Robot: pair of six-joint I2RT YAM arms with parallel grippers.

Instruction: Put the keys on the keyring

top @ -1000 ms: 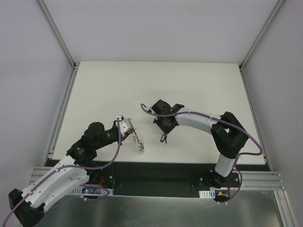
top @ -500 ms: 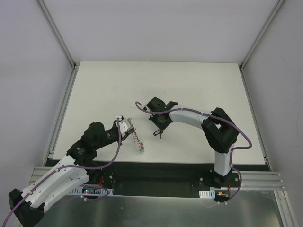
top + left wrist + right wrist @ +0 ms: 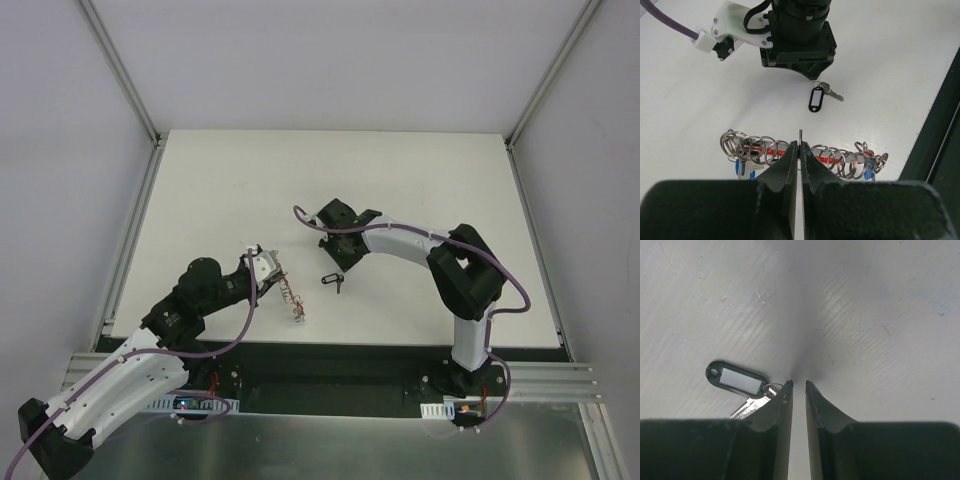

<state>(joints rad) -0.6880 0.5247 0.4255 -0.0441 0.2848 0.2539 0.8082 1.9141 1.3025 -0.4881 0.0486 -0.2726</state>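
The left gripper [image 3: 800, 146] is pressed together on one thin wire loop [image 3: 800, 133] of the keyring [image 3: 760, 149], pinching it edge-on so the loop stands up between the pads. The rest of the keyring is a row of silvery loops strung along a red tag, with bits of blue at each end. It sits just past the fingertips; I cannot tell from these views whether it rests on the table [image 3: 420, 180] or is lifted a little.

Beyond the keyring, on the side away from the left arm, a key [image 3: 831, 92] with a black tag [image 3: 816, 99] lies flat on the table. It is near the keyring but apart from it. The right gripper [image 3: 799, 386] hovers over the far side of that key, farther again from the keyring. Its jaws stand a narrow slit apart with nothing between them, and the tag lies just beside one finger.

The key looks light, stiff and thin, and its smooth metal would likely skate on the table if nudged. The black tag, or the key's head, seems the better place to pinch, leaving its own small ring [image 3: 771, 388] free for threading. The keyring's loops look springy and the bunch floppy, so it will probably swing from that single pinched loop, which calls for a firm hold.
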